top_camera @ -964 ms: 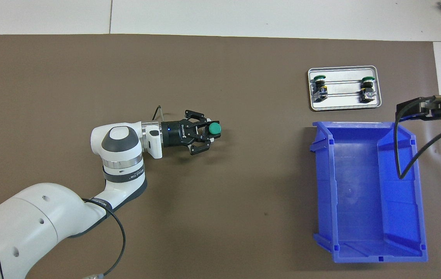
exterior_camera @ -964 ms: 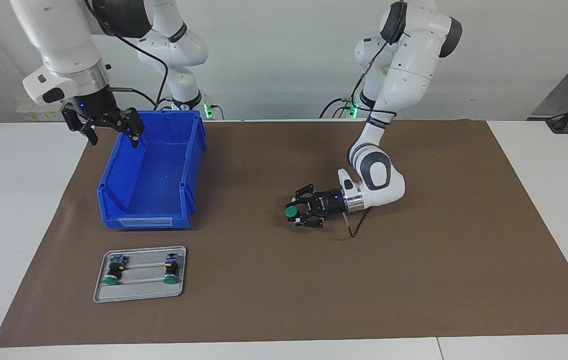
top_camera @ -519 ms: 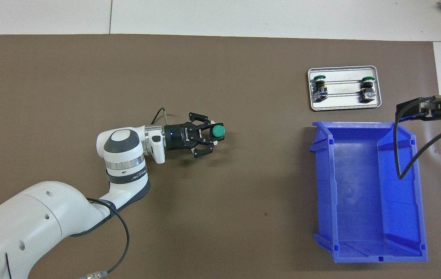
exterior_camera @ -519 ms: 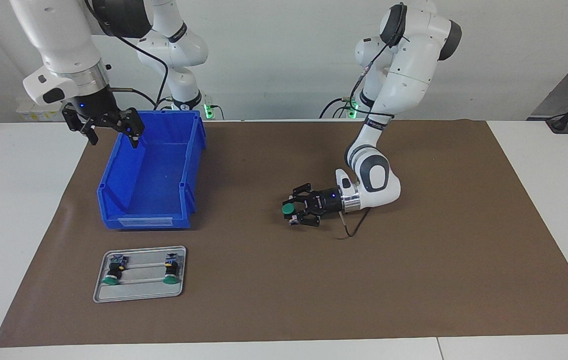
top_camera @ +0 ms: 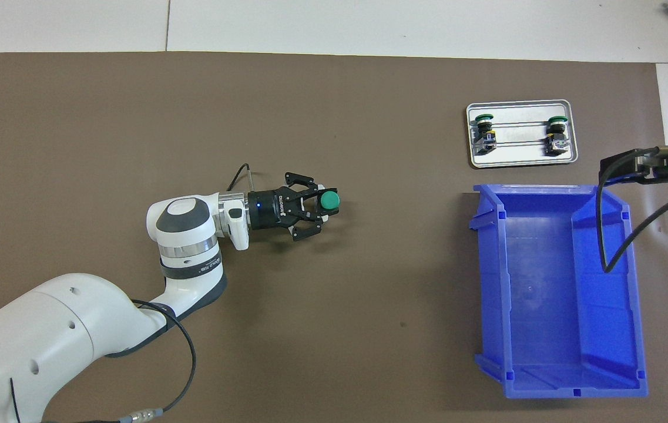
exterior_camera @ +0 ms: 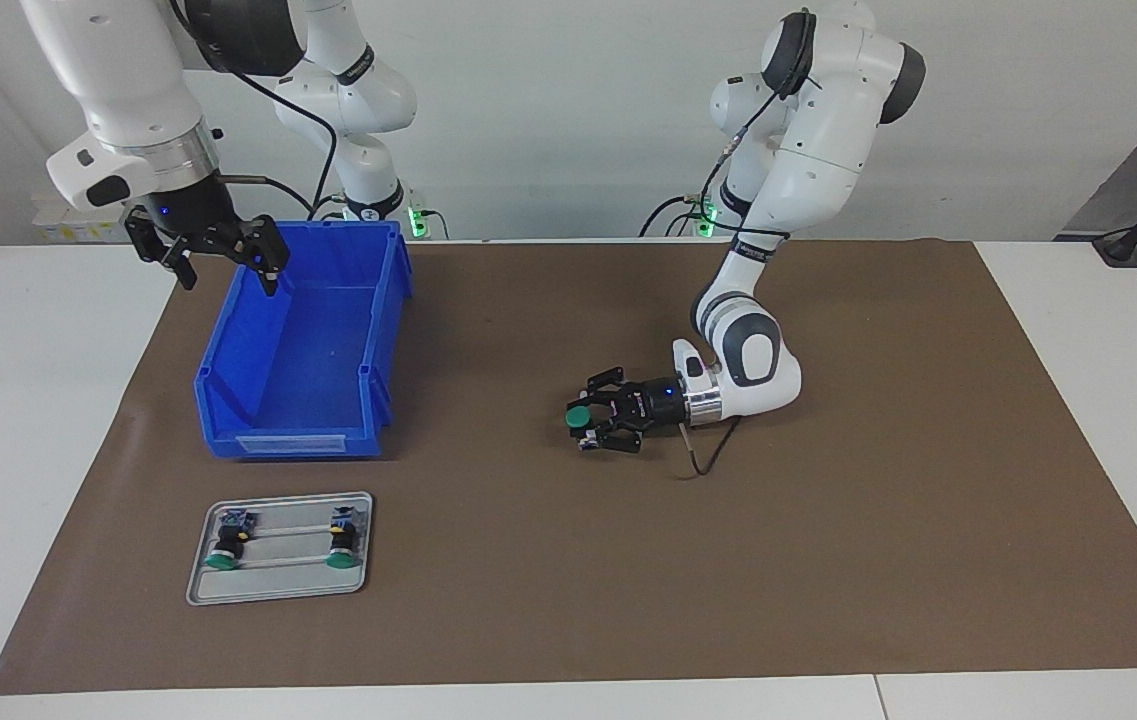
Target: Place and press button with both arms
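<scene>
My left gripper (exterior_camera: 590,424) lies level and low over the middle of the brown mat, shut on a button (exterior_camera: 579,417) whose green cap points up. The gripper (top_camera: 316,205) and the button (top_camera: 329,201) also show in the overhead view. I cannot tell whether the button touches the mat. Two more buttons (exterior_camera: 224,543) (exterior_camera: 340,538) lie on a metal tray (exterior_camera: 278,585). My right gripper (exterior_camera: 219,258) hangs open and empty over the blue bin's side nearest the tray.
The blue bin (exterior_camera: 228,360) stands empty at the right arm's end of the mat, also seen from overhead (top_camera: 489,282). The tray (top_camera: 520,158) lies farther from the robots than the bin. A black cable (exterior_camera: 703,462) loops beside the left wrist.
My left gripper has stayed almost still with the button. The right gripper has not moved.
</scene>
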Controlling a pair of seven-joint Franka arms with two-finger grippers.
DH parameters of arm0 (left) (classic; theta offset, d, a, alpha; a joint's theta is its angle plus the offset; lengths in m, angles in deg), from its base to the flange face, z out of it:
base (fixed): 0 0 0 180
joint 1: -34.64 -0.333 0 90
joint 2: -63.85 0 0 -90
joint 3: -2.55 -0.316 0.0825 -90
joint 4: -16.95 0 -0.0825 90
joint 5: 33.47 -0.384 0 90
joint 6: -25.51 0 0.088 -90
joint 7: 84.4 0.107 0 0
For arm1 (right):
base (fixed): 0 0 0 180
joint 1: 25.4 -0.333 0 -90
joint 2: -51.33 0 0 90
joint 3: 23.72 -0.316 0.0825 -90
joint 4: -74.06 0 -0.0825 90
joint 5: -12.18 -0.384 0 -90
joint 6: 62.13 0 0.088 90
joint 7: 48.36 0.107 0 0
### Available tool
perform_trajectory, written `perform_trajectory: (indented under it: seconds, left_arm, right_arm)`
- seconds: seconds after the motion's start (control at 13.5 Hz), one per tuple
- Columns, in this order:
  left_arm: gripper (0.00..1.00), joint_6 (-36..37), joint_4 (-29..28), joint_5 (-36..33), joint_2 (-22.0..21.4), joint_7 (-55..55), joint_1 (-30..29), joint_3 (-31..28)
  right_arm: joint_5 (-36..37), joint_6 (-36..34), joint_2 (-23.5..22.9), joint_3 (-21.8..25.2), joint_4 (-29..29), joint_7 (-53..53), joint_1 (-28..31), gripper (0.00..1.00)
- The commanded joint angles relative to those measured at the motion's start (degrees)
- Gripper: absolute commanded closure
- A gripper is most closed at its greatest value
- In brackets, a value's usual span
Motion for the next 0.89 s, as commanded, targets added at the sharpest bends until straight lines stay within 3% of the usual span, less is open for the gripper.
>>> perform_trajectory:
  seconds: [0.0,0.52,0.82]
  left_arm:
    - [1.0,-0.5,-1.3,0.1,0.7,2.3,-0.7,0.0]
    - [1.0,-6.5,-1.6,-1.4,1.0,2.2,-0.4,-0.1]
    - [0.93,-9.4,-1.7,-2.4,1.2,2.1,-0.3,-0.1]
  right_arm:
    - [0.6,0.6,1.9,0.0,-2.4,-1.5,0.4,0.0]
    - [0.6,0.6,1.9,0.0,-2.5,-1.7,0.4,0.0]
    - [0.6,0.6,1.9,0.0,-2.5,-1.7,0.4,0.0]
